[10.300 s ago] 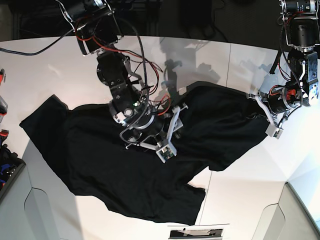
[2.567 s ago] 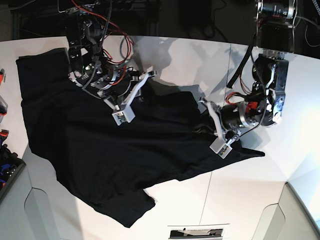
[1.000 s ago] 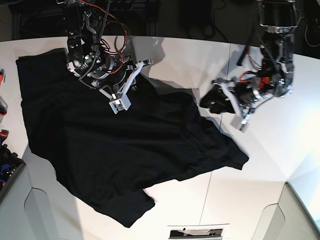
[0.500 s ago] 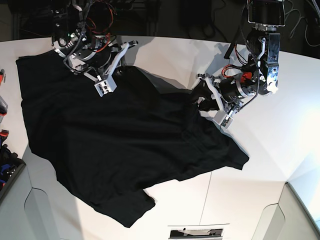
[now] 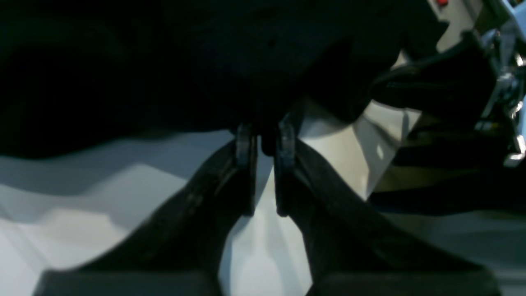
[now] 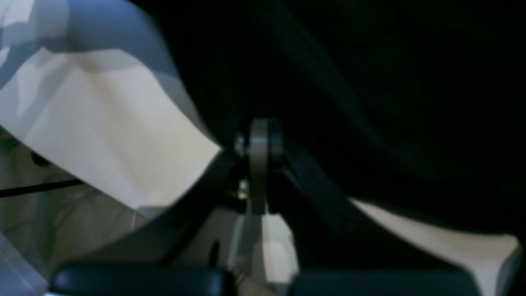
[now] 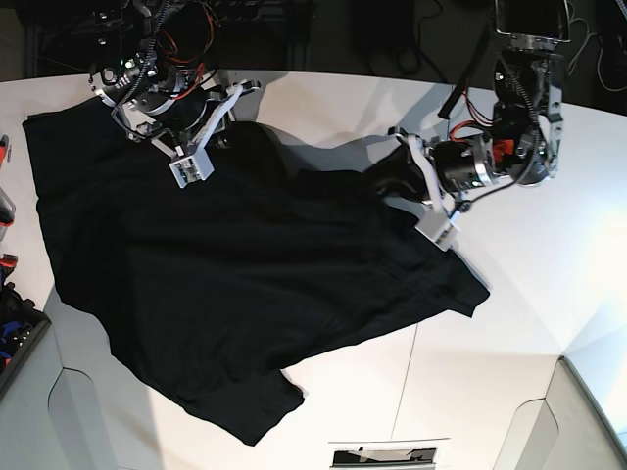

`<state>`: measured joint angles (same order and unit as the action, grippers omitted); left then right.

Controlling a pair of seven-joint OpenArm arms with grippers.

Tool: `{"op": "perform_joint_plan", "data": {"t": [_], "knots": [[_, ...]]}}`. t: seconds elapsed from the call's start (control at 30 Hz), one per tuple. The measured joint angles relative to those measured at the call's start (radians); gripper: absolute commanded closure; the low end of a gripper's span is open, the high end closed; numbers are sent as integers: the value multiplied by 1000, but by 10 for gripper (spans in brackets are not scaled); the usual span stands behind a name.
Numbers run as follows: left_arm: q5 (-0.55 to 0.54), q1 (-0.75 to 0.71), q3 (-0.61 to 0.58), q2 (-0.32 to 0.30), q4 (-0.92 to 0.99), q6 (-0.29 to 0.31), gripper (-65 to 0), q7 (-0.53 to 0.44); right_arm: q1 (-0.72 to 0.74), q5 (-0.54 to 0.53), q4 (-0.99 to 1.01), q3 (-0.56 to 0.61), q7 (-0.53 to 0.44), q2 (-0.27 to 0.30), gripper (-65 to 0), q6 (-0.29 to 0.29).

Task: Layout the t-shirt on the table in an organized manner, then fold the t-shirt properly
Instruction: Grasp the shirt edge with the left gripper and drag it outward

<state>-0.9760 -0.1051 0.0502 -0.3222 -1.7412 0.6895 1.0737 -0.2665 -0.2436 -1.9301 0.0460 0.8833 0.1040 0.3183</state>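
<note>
Both pincers grip the shirt's far edge

Your overhead view shows the black t-shirt (image 7: 235, 284) spread across the white table (image 7: 549, 284); it and the wrist views show left pincer (image 5: 265, 137) and right pincer (image 6: 259, 139) clenched on cloth.

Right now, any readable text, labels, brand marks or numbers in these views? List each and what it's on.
None readable.
The t-shirt shows only plain black cloth; no print or tag is visible.
The table is bare white, no readable markings.
A small dark strip at the table's near edge may carry marks, too small to read.
Both wrist views are dark and blurred; nothing legible on either claw.
</note>
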Motion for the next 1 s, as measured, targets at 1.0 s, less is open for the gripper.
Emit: {"op": "perform_joint_plan", "data": {"t": [1.0], "knots": [[-2,-341,106,-187,-207,0,-265,89,6,90,2,-1,-53,-2,0,0]]}}
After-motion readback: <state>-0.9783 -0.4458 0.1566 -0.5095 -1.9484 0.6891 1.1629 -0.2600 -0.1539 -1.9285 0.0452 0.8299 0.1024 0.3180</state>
